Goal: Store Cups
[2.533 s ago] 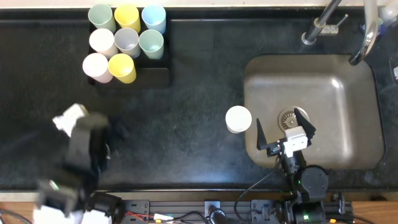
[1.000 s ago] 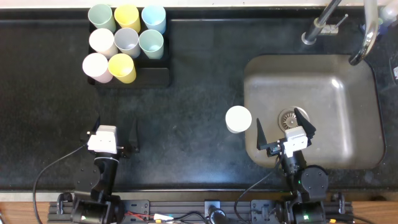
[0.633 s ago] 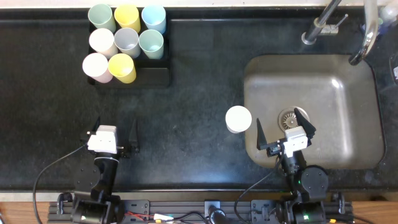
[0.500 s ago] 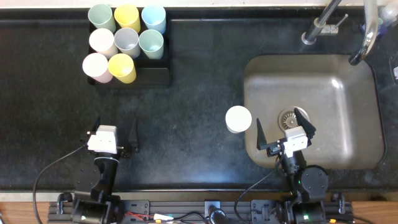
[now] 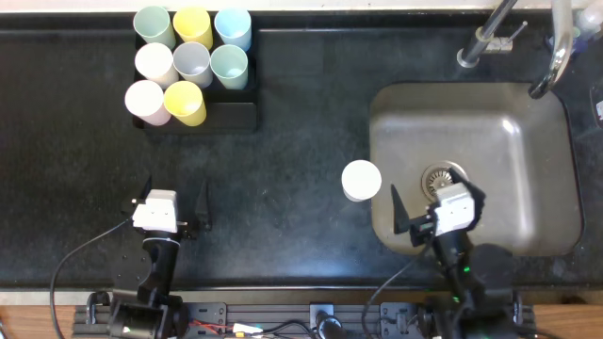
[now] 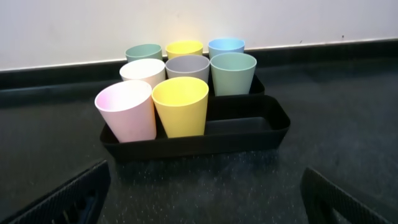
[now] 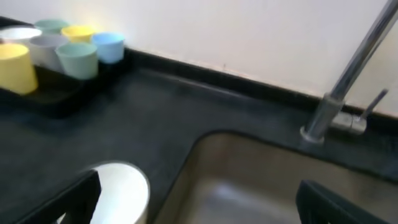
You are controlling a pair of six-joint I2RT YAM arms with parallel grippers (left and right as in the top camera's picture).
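A black tray (image 5: 237,117) at the counter's far left holds several pastel cups (image 5: 192,62), upright in rows; its near right slot stands bare. The tray (image 6: 249,127) and cups (image 6: 180,106) face the left wrist view. A white cup (image 5: 361,180) stands alone on the counter beside the sink's left rim, also low in the right wrist view as the white cup (image 7: 119,190). My left gripper (image 5: 176,209) (image 6: 205,173) is open near the front edge, well short of the tray. My right gripper (image 5: 436,205) (image 7: 199,183) is open over the sink's near left part, just right of the white cup.
A steel sink (image 5: 528,113) takes up the right side, with a drain (image 5: 439,175) and a faucet (image 5: 490,33) behind it. Dark counter (image 5: 283,188) stretches between tray and sink. A wall edge (image 6: 323,46) runs behind the tray.
The left arm settled slightly lower near the front edge and then kept still. The right gripper has just shifted slightly toward the front right. The cups have not moved.
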